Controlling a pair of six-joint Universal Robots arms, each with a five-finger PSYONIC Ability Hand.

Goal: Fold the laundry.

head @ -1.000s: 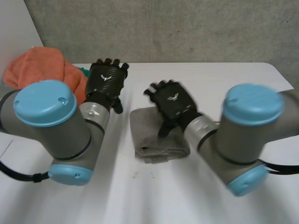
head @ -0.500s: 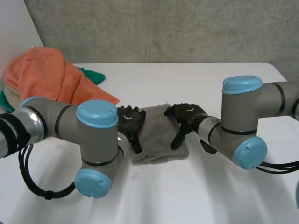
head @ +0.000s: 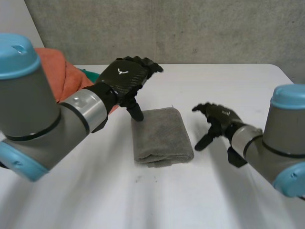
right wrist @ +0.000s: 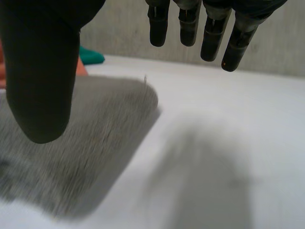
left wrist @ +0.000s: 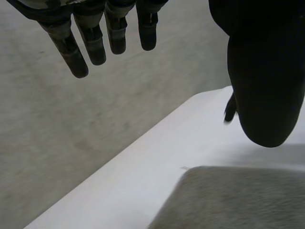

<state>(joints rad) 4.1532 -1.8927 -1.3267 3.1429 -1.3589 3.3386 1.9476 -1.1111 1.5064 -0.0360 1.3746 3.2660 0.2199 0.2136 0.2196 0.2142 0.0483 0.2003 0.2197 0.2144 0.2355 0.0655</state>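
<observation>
A: Where's the laundry?
B: On the white counter (head: 228, 86), a folded grey towel (head: 161, 136) lies between both sets of fingers, one corner beside the thumb of the left hand (head: 125, 78).
A: The fingers?
B: Left ones straight and spread; those of the right hand (head: 218, 117) loosely spread. Both empty.

Lab, bare concrete wall (head: 190, 28), white table (head: 248, 81)

The folded towel (head: 162, 135) lies in the middle of the counter (head: 228, 81). The left hand (head: 125, 78) is at its 11 o'clock and the right hand (head: 217, 119) at its 3 o'clock, just beside it. A heap of laundry (head: 66, 76) sits at the towel's 10 o'clock, beyond the left hand.
</observation>
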